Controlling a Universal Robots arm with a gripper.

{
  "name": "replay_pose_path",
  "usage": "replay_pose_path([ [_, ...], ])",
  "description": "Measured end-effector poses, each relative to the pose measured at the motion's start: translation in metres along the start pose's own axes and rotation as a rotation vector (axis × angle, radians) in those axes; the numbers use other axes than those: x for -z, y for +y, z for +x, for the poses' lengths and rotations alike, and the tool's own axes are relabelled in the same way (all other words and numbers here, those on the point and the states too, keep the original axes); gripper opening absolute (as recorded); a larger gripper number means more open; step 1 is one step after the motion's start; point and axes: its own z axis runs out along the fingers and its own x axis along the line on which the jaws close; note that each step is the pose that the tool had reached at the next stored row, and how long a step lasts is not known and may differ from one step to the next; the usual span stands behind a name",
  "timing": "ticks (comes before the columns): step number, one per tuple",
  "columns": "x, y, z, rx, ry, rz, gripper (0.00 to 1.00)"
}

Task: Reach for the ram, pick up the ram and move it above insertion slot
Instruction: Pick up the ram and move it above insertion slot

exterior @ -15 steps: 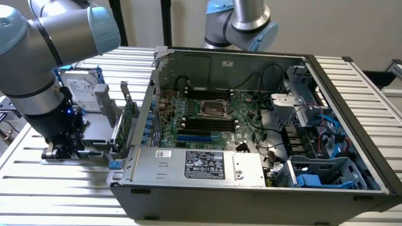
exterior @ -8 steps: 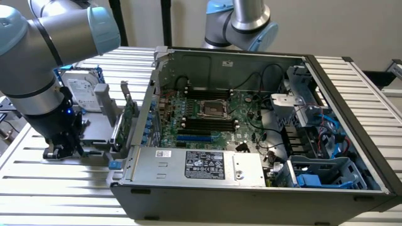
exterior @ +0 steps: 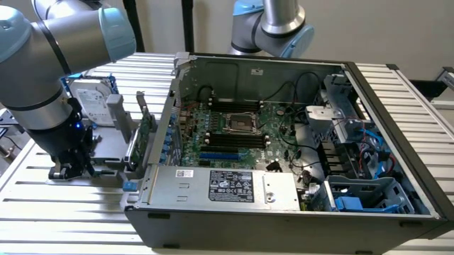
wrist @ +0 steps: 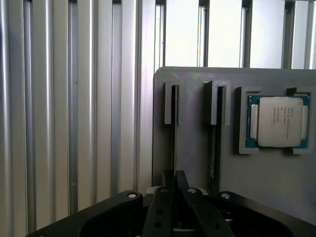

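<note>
Grey holder (wrist: 197,79) stands the ram (wrist: 174,140) on edge; likely light, brittle, so pinch its flat faces; whether the hand (wrist: 175,175) grips it, I cannot tell

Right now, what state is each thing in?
computer case: open, side panel off.
ram: on edge in a slot of the grey fixture.
processor: flat in a grey fixture pocket.
memory slots: look empty.
end effector: low over the grey fixture, lined up with the ram.
</note>
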Motion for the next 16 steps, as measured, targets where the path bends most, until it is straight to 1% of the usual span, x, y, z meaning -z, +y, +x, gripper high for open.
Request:
replay_pose_path([
  [7, 0.0005, 0.0000, 0.000, 0.000, -0.0003, 0.0003, 0.13],
  [10, 0.0045, 0.0001, 0.000, 0.000, 0.0000, -0.0001, 0.13],
  [16, 0.0155, 0.0004, 0.000, 0.000, -0.0001, 0.0000, 0.13],
])
